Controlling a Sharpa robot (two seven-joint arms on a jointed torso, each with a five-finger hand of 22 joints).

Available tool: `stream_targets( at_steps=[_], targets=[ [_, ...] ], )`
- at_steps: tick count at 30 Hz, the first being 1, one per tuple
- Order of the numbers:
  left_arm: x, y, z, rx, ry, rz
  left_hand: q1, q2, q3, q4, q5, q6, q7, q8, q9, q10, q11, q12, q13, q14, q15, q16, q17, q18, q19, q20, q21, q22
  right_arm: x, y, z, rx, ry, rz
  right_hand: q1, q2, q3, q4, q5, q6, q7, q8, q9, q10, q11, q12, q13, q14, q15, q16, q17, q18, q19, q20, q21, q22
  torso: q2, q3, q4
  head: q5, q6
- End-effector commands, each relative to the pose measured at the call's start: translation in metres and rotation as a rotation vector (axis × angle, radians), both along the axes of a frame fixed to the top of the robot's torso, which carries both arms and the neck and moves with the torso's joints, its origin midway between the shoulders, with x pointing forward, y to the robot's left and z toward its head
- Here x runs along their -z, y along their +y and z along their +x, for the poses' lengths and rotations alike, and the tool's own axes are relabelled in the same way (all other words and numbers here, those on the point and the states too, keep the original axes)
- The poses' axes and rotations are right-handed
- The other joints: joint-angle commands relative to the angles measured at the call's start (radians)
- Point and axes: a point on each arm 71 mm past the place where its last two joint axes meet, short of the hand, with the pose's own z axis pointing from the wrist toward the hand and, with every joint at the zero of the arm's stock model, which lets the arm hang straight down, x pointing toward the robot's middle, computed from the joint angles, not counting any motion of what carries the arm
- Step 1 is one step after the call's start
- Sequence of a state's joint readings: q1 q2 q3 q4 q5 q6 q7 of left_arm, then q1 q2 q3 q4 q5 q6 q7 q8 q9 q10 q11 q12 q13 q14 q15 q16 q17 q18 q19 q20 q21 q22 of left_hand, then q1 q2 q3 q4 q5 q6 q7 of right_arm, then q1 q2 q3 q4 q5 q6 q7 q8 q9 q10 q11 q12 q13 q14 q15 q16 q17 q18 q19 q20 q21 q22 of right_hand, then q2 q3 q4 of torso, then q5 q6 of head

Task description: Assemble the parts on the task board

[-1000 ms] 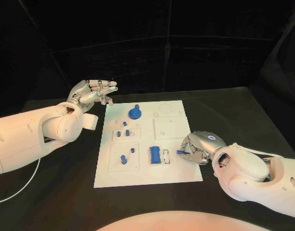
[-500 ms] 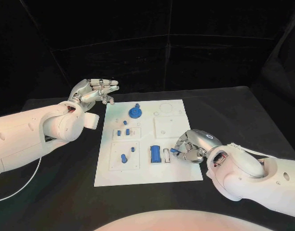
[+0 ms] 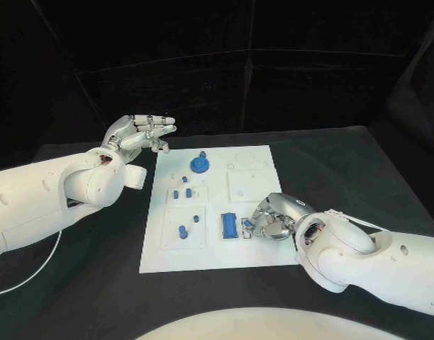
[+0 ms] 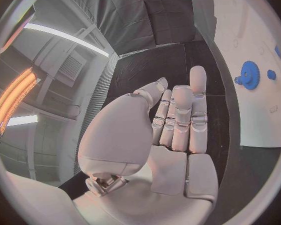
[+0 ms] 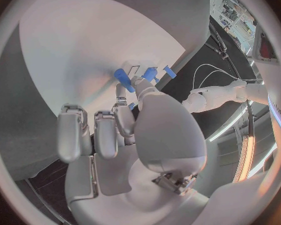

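Insertion step: your right hand (image 3: 274,218) pinches a small blue part (image 3: 247,224) just beside the task board (image 3: 253,185) slot at its fingertips, so align and press next.

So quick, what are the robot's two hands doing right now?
Left hand: open, holding nothing, raised beside the task board.
Right hand: pinching a small blue part over the board.

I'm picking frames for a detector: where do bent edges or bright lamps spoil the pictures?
Head view: even light, the white board has straight edges against the black table. Left wrist view: the board's edge bows, and ceiling lamps glare beside the left hand. Right wrist view: the board bulges round behind the right hand, with a lamp glowing at the rim.
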State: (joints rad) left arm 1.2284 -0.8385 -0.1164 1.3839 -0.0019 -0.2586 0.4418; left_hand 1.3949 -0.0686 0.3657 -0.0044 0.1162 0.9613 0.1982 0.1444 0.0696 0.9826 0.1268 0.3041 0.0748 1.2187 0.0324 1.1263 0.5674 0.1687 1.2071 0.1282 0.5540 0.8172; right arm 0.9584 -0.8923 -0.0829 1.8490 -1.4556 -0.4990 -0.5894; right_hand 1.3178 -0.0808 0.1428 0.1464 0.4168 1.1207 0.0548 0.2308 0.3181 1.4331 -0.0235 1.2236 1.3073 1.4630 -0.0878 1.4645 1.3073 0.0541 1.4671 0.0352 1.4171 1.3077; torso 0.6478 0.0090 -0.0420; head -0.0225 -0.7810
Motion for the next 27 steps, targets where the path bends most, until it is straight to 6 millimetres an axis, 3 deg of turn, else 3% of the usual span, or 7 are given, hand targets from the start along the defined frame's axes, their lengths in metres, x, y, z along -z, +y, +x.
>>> stream_targets(
  at_steps=[1, 8, 12, 27],
  targets=[
    [-0.0017, -0.0012, -0.0003, 0.011, -0.006, -0.009, 0.003, 0.002, 0.003, -0.001, 0.001, -0.007, -0.001, 0.006, -0.001, -0.008, -0.001, 0.007, -0.001, -0.004, 0.003, 0.004, -0.001, 0.014, -0.005, 0.003, -0.006, -0.001, 0.0015, 0.0007, 0.0008, 0.011, 0.02, 0.0, -0.014, 0.0, 0.001, 0.009, 0.006, 0.007, 0.0, 0.006, 0.004, 0.008, 0.001, 0.004, 0.013, 0.076, 0.002, 0.004, 0.094, -0.001, 0.013, -0.01, 0.005, 0.032, -0.001, -0.0001, -0.0001, 0.0, 0.0],
    [-0.0018, -0.0013, -0.0004, 0.012, -0.005, -0.01, 0.005, 0.002, 0.004, -0.002, 0.001, -0.006, -0.001, 0.008, -0.001, -0.009, 0.0, 0.008, -0.001, -0.004, 0.002, 0.005, -0.001, 0.014, -0.004, 0.003, -0.006, -0.001, 0.0017, 0.0015, 0.0027, 0.01, 0.003, -0.014, -0.034, 0.002, -0.003, 0.026, 0.016, 0.02, -0.008, 0.016, 0.015, 0.013, -0.004, 0.005, 0.013, 0.077, -0.002, 0.007, 0.099, -0.002, 0.016, -0.013, 0.009, 0.037, -0.001, 0.0003, -0.0011, 0.001, 0.0],
    [-0.0017, -0.0014, -0.0003, 0.014, -0.005, -0.01, 0.006, 0.002, 0.004, -0.003, 0.001, -0.006, -0.001, 0.008, -0.001, -0.01, 0.0, 0.009, -0.001, -0.004, 0.002, 0.005, -0.002, 0.014, -0.004, 0.003, -0.006, -0.001, 0.0023, 0.0037, 0.0028, -0.001, 0.005, -0.025, -0.048, 0.002, -0.008, 0.038, 0.017, 0.04, -0.021, 0.038, 0.035, 0.028, -0.015, 0.034, 0.034, 0.079, -0.01, 0.013, 0.108, -0.005, 0.021, -0.02, 0.016, 0.049, -0.001, 0.0009, -0.0021, 0.002, -0.001],
    [-0.0016, -0.0024, -0.0004, 0.019, -0.002, -0.012, 0.007, 0.001, 0.005, -0.005, 0.001, -0.007, -0.001, 0.008, -0.001, -0.01, -0.001, 0.009, -0.001, -0.004, 0.002, 0.005, -0.002, 0.014, -0.004, 0.003, -0.006, -0.001, 0.0046, 0.008, 0.0048, -0.012, 0.011, -0.036, -0.075, 0.001, -0.026, 0.062, 0.039, 0.04, -0.027, 0.06, 0.061, 0.037, -0.02, 0.049, 0.047, 0.08, -0.016, 0.014, 0.111, -0.006, 0.023, -0.026, 0.018, 0.053, 0.0, 0.0012, -0.0009, 0.002, -0.001]
  ],
)
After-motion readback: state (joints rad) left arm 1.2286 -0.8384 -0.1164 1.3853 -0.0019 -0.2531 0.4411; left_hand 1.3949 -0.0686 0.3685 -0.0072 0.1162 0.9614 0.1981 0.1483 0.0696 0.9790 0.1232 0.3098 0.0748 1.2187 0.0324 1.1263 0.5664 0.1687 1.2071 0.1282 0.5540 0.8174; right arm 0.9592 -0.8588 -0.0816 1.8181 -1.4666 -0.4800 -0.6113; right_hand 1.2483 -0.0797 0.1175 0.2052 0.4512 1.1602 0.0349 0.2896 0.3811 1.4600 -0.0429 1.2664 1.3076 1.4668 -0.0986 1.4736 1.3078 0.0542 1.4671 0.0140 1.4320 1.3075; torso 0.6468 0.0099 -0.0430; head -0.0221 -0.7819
